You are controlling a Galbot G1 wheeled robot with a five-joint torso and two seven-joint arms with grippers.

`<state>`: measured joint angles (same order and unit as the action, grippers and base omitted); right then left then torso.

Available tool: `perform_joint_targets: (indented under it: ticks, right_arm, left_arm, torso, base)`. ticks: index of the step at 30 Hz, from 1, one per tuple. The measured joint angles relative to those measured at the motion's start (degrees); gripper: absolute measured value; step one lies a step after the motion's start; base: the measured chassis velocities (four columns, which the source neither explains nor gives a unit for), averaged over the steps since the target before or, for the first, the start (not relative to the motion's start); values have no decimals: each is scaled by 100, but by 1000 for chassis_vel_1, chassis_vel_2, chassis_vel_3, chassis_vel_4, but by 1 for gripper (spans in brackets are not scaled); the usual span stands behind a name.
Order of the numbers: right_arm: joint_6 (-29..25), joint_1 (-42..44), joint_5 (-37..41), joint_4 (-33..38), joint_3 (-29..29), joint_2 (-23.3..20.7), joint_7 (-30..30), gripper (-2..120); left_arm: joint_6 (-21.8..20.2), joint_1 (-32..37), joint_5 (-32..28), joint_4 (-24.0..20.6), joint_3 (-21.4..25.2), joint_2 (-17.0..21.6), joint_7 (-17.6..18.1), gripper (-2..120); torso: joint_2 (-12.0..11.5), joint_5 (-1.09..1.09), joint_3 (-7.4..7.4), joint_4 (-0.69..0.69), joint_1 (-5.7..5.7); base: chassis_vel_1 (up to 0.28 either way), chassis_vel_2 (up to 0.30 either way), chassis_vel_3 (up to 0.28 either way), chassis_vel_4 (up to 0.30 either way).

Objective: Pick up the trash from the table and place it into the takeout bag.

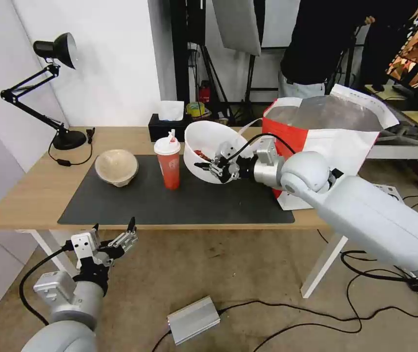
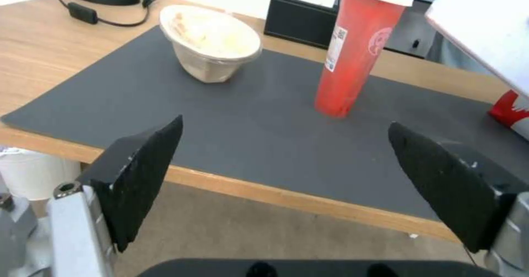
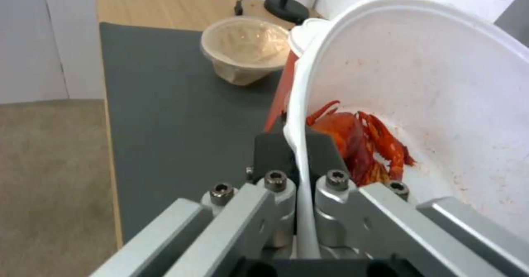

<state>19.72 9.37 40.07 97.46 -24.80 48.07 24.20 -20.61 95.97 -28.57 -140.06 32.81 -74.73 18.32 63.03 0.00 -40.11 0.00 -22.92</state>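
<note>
Bowl (image 1: 208, 146) rim is clamped in your right gripper (image 1: 217, 167), tilted above the desk's mat with the bag (image 1: 326, 146) just beyond at the right end, while your left gripper (image 1: 114, 233) hangs spread before the front edge.

Soft, even indoor light is falling from above, leaving only faint shadows on the dark mat (image 1: 175, 195). The takeout bag (image 1: 331, 127) foil lining is glaring pale. The head view is bowing straight lines near its edges. The left gripper (image 2: 287, 186) fingers are showing soft and blurred up close.
</note>
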Motion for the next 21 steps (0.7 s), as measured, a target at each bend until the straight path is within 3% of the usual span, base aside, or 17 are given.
perform_joint_targets:
  ticks: [21]
  right_arm:
    - [-15,-277,224,64,145,-211,8,0]
  left_arm:
    - [8,-19,113,69,-137,-72,-6,100]
  torso:
    - [0,0,0,0,0]
  base:
    - [0,0,0,0]
